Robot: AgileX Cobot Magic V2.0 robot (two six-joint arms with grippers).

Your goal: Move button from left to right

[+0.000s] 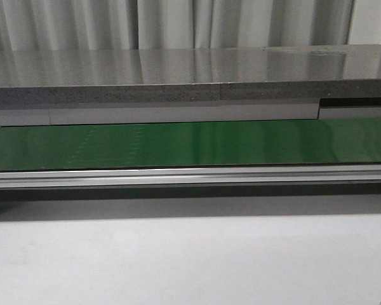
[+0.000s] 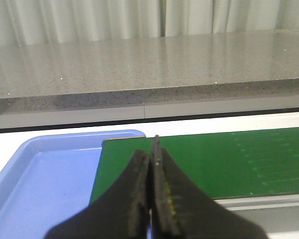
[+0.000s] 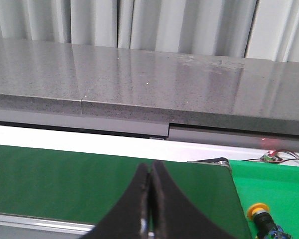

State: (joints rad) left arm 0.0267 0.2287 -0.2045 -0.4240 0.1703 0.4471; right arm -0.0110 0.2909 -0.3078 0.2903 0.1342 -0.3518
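Left black jaws (image 2: pixel 151 164) pressed shut, empty, above the green conveyor belt (image 2: pixel 239 159) beside a shallow blue plastic tray (image 2: pixel 45 174). Right black jaws (image 3: pixel 149 179) likewise closed, empty. The yellow-capped, black-bodied button (image 3: pixel 259 211) sits near the table's right edge; whether transfer is complete or pending cannot be judged.

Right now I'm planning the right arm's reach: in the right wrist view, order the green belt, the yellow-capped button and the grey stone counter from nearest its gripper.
1. Green belt, directly under the right gripper.
2. Button, off to one side.
3. Grey stone counter, beyond the belt.
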